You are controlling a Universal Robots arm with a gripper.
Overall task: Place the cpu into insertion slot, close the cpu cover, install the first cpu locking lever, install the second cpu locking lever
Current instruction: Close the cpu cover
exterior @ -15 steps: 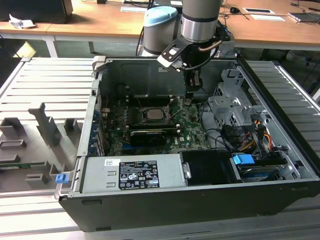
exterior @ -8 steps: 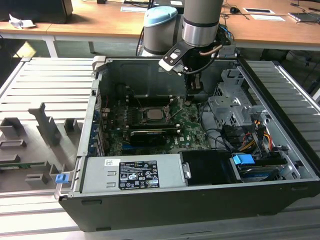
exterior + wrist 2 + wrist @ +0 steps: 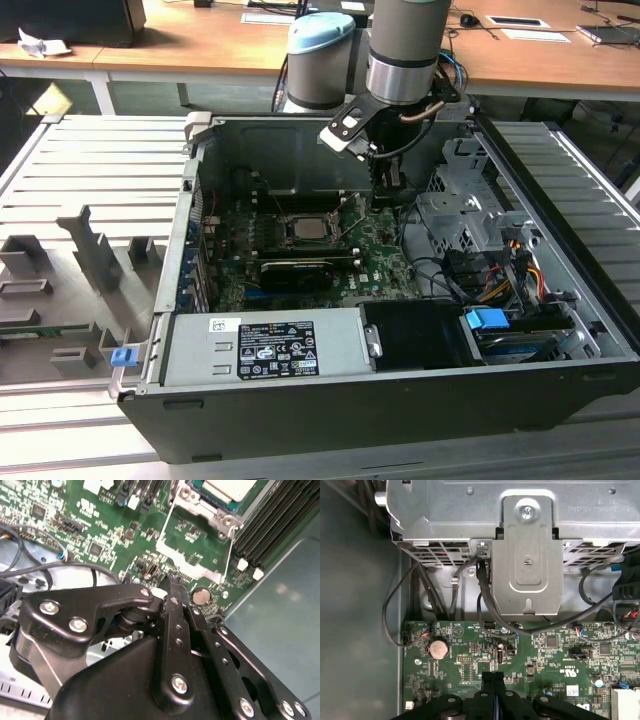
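Note:
The cpu (image 3: 305, 228) (image 3: 227, 486) lies silver top up in the insertion slot (image 3: 284, 238) (image 3: 192, 496) in the middle of the motherboard. The cpu cover (image 3: 172, 547), a thin silver frame, appears swung open on the side of the slot nearest me, green board showing through its window. A wire locking lever (image 3: 230, 545) runs along one side of it. My gripper (image 3: 383, 200) (image 3: 168, 580) (image 3: 492, 676) hangs low over the board at the exterior view's right of the slot, black fingers shut together with nothing between them.
An open computer case (image 3: 185, 250) holds the motherboard (image 3: 375, 255), a long black card (image 3: 295, 270), a power supply (image 3: 265, 345), a metal drive cage (image 3: 455, 215) (image 3: 527, 550) and loose cables (image 3: 485, 600). A coin battery (image 3: 438, 649) (image 3: 201, 596) sits close to the fingertips.

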